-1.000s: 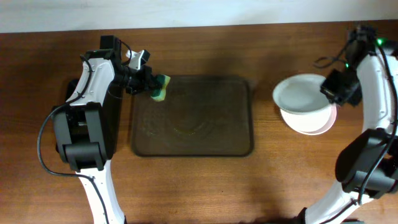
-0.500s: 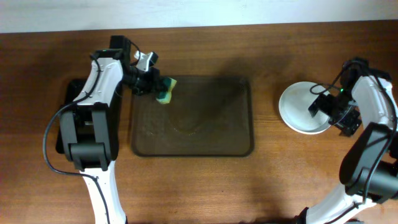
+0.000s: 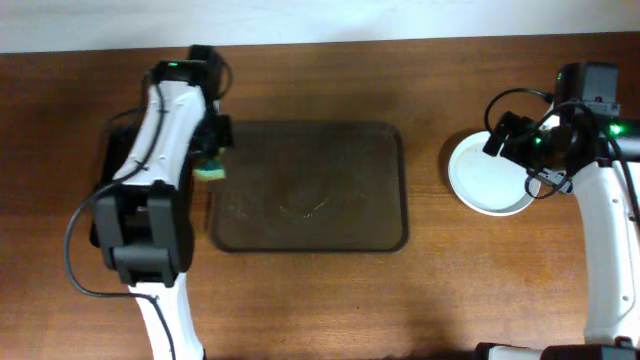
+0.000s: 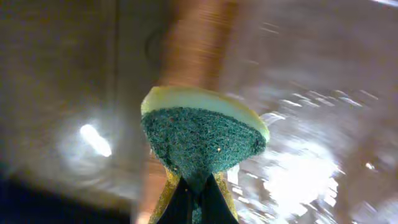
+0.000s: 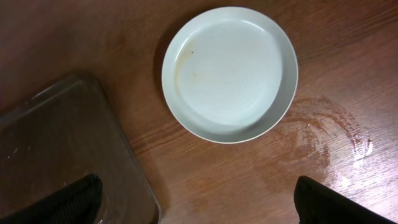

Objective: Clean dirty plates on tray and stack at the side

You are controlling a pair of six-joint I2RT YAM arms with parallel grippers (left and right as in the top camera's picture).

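The brown tray (image 3: 330,235) lies mid-table with nothing on it but faint smears. The plates (image 3: 478,190) sit stacked on the table to its right. In the right wrist view the top plate (image 5: 229,71) is white, with a thin brown smear near its left rim. My right gripper (image 3: 525,155) hovers open above the stack's far right side, its jaws wide apart and empty (image 5: 208,205). My left gripper (image 3: 213,155) is shut on a green-and-yellow sponge (image 3: 210,172) at the tray's left rim. The left wrist view shows the sponge (image 4: 202,140) pinched between the fingertips.
A black tray (image 3: 103,195) lies at the far left, mostly hidden under my left arm. A wet patch (image 5: 329,130) shines on the wood right of the plates. The brown tray's corner (image 5: 56,143) shows at the left of the right wrist view.
My right gripper has let go of the white plate onto the stack, opened wide and lifted away. My left arm has carried the sponge from the tray's far left corner to its left rim.
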